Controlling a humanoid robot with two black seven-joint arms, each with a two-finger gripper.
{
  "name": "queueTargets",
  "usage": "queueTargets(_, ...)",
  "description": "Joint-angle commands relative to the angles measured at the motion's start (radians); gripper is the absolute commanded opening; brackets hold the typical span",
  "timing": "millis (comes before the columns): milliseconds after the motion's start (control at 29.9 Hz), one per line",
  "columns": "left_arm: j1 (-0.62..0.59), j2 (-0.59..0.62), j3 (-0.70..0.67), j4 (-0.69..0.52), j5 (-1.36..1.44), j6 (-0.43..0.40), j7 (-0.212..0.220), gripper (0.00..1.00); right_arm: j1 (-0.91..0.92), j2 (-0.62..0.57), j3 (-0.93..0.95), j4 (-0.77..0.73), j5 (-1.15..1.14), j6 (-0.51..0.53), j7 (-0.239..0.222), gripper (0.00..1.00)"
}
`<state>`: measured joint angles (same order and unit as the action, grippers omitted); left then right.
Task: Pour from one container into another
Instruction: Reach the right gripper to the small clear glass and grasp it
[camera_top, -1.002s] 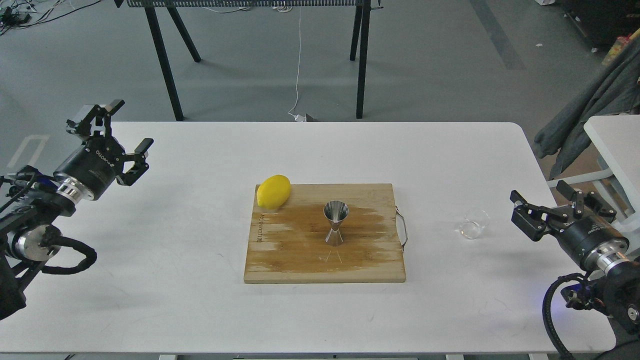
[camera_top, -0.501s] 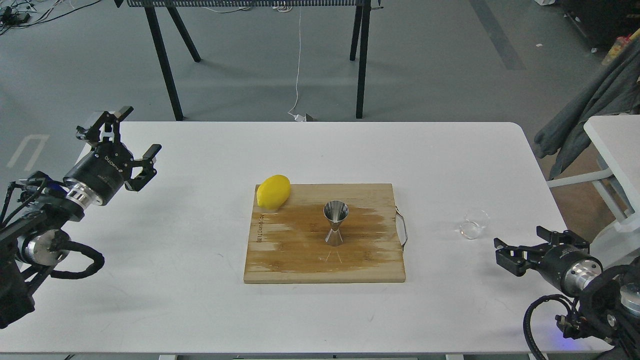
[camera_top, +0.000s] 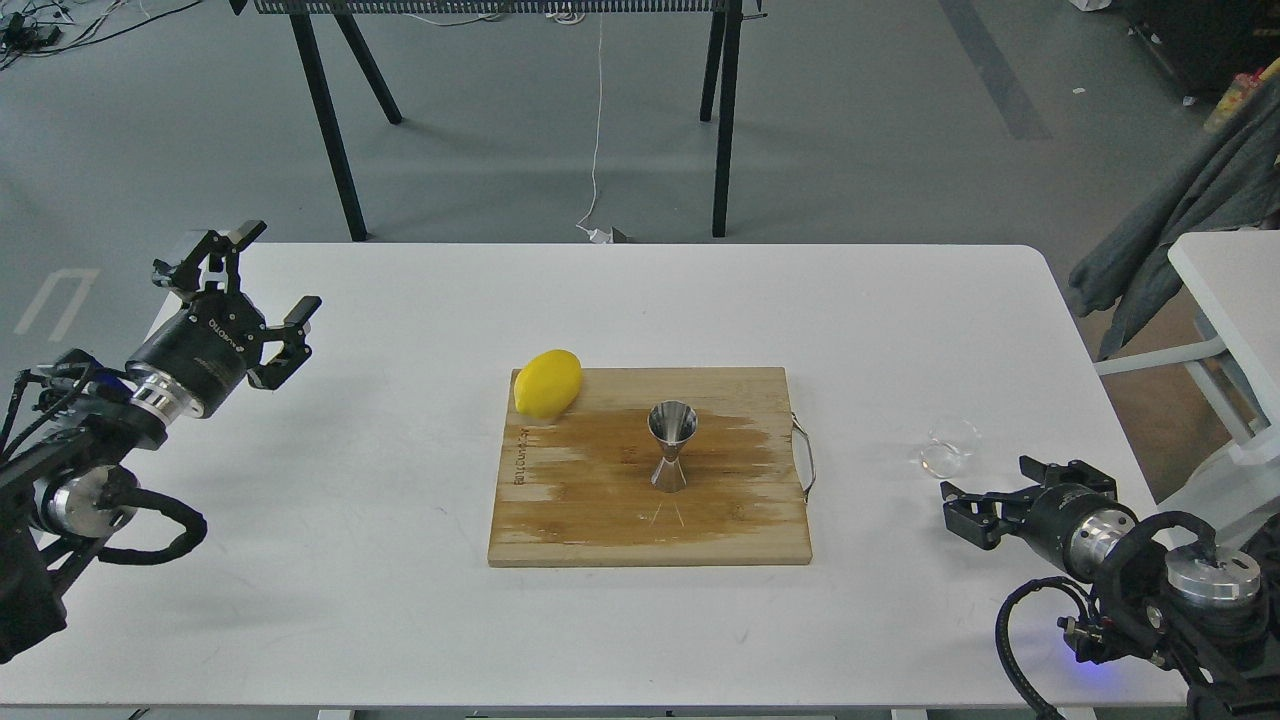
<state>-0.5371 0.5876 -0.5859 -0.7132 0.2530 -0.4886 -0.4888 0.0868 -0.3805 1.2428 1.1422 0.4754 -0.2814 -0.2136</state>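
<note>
**Inspector A:** Step in hand?

**Inspector B:** Approach. Right claw (camera_top: 985, 490), fingers spread, sits just below the glass cup (camera_top: 948, 447) at frame right. Left claw (camera_top: 262, 293) spread, idle.

**A:** Next?

**B:** Likely enclose the cup, lift, carry to the jigger (camera_top: 671, 445) on the cutting board (camera_top: 600, 520).

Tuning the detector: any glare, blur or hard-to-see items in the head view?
Head view: sharp, evenly lit, soft shadows. The glass cup nearly vanishes against the white table; the steel jigger shows bright reflections; the right gripper reads dark.
</note>
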Motion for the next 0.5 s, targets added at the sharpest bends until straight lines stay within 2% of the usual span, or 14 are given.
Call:
queueTargets(0,0.002,0.0,0.0,0.001,0.002,0.0,0.0,0.99,0.022,0.018,-0.019,-0.027,0.0,0.001,0.0,0.99)
queueTargets(468,0.014,-0.002,0.0,0.003,0.005,0.0,0.0,0.99,0.093,0.055,-0.035,-0.062,-0.026,-0.001,0.003,0.98)
